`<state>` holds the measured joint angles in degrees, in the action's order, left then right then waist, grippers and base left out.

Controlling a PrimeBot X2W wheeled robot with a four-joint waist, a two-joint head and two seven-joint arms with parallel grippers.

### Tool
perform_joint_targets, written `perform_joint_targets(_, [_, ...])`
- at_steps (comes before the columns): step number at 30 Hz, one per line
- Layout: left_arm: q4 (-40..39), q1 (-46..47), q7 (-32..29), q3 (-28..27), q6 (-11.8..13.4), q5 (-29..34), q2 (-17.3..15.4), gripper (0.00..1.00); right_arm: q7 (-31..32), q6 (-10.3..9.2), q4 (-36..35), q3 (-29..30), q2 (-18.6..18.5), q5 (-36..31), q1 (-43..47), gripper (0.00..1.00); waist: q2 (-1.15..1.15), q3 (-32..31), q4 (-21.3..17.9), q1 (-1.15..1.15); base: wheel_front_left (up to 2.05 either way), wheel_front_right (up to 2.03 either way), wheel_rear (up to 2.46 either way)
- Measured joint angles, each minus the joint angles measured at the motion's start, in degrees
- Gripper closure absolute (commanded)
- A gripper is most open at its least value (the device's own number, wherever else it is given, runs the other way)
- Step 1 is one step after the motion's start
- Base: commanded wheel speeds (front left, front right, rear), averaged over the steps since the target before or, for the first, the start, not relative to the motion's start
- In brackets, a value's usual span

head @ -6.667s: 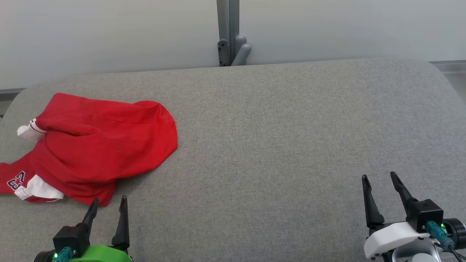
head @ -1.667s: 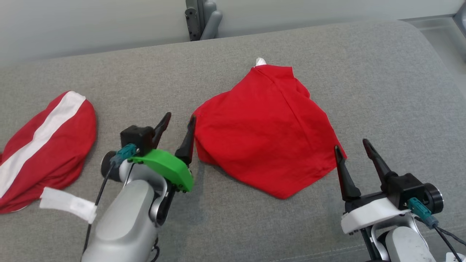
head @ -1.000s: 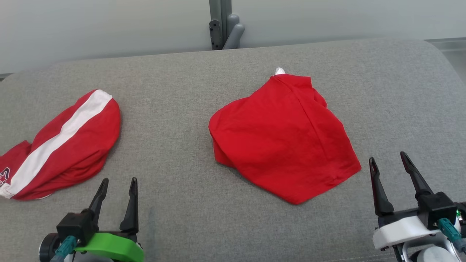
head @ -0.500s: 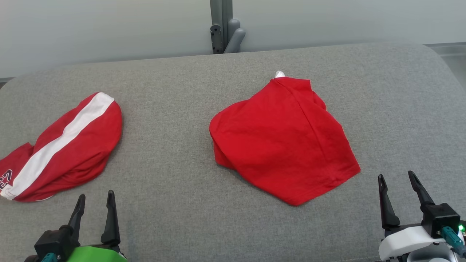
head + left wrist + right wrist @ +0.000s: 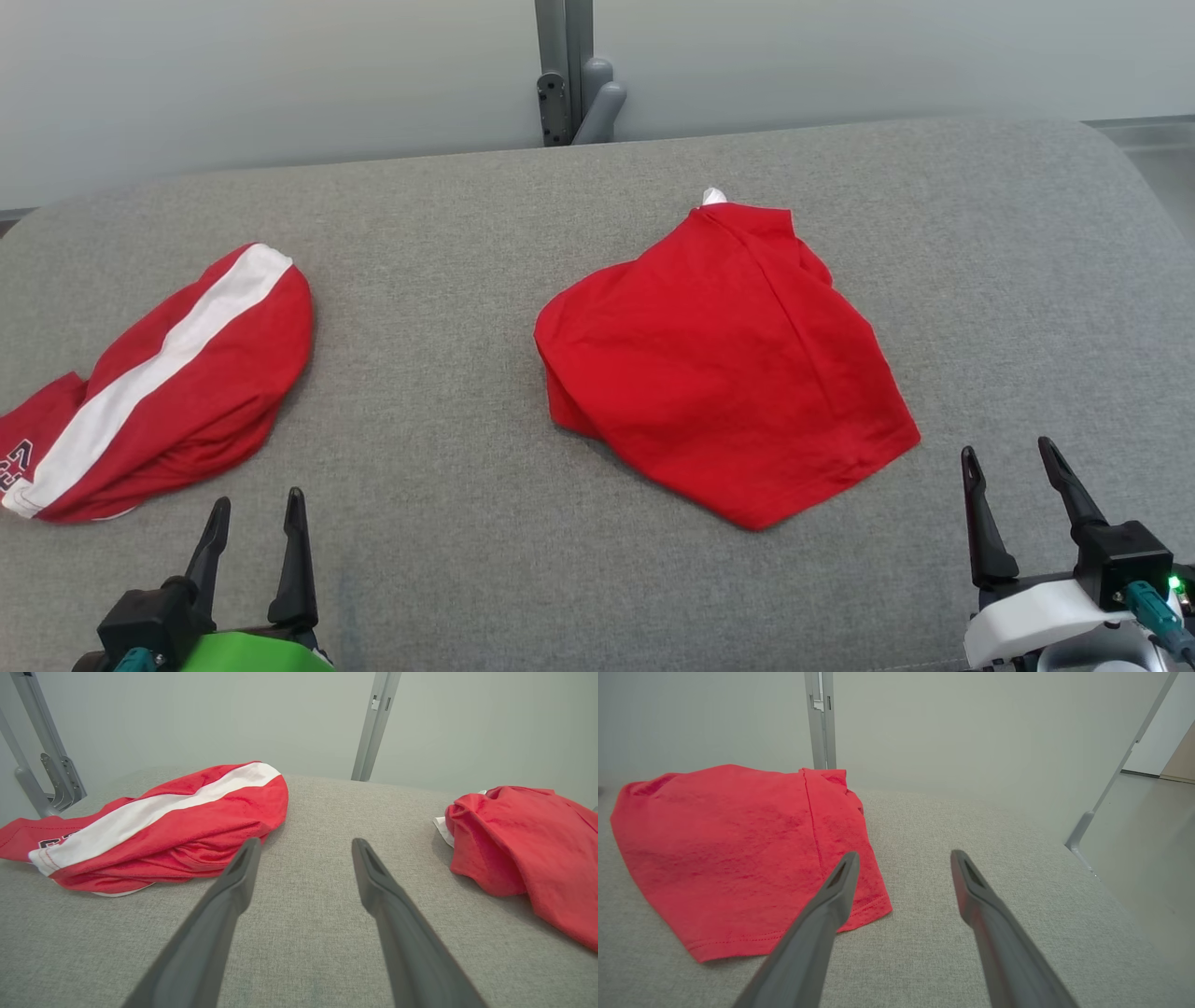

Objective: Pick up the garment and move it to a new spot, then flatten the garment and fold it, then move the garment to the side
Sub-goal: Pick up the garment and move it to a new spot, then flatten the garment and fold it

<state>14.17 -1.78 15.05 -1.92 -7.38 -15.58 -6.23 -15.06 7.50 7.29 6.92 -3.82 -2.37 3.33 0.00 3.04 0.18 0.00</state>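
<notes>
Garment (image 5: 719, 364) hem clear of right tool (image 5: 1007, 448)

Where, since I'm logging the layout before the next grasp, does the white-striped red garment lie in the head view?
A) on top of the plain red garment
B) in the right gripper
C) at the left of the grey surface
C: the white-striped red garment lies at the left of the grey surface, apart from the plain red garment; the right gripper is open and empty.
</notes>
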Motion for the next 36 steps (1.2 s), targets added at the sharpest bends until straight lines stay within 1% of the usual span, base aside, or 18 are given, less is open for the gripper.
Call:
perform_joint_targets(13, [-0.51,0.03,0.0,0.59,-0.01,-0.47,-0.19,0.0,0.0,0.0,-0.25,-0.22,0.02,0.18,0.02,0.0,0.0,0.15,-0.38,0.0,0.0,0.0,0.0])
perform_joint_targets(16, [-1.42,0.29,0.0,2.19,0.0,-0.43,0.03,0.0,0.0,0.0,-0.62,-0.47,0.05,0.19,-0.2,0.0,0.0,0.4,-0.83,0.0,0.0,0.0,0.0])
perform_joint_targets(18, [-2.16,1.14,0.0,4.34,0.0,-0.43,0.35,0.0,0.0,0.0,-1.01,-0.66,0.08,0.21,-0.51,0.0,0.0,0.68,-1.32,0.0,0.0,0.0,0.0])
perform_joint_targets(21, [-2.36,4.38,0.01,9.09,-0.01,-0.55,0.97,0.0,0.0,0.0,-1.74,-1.18,0.15,0.23,-1.79,0.0,0.0,1.54,-2.2,0.0,0.0,0.0,0.0])
perform_joint_targets(26, [1.75,11.33,-0.4,21.45,-0.01,-1.94,1.55,0.0,0.0,0.0,-2.56,-1.99,0.48,0.33,-3.41,0.0,0.0,3.24,-4.56,0.0,0.0,0.0,0.0])
perform_joint_targets(31, [6.09,19.81,-3.67,33.08,-0.01,-2.52,1.75,0.0,0.0,0.0,-2.71,-2.3,0.8,0.79,-4.31,0.0,0.0,5.15,-7.72,0.0,0.0,0.0,0.0])
perform_joint_targets(36, [8.76,25.29,-7.0,42.73,-0.01,-3.25,1.83,0.0,0.0,0.0,-2.6,-2.48,0.87,2.34,-4.81,0.0,0.0,7.0,-11.29,0.0,0.0,0.0,0.0])
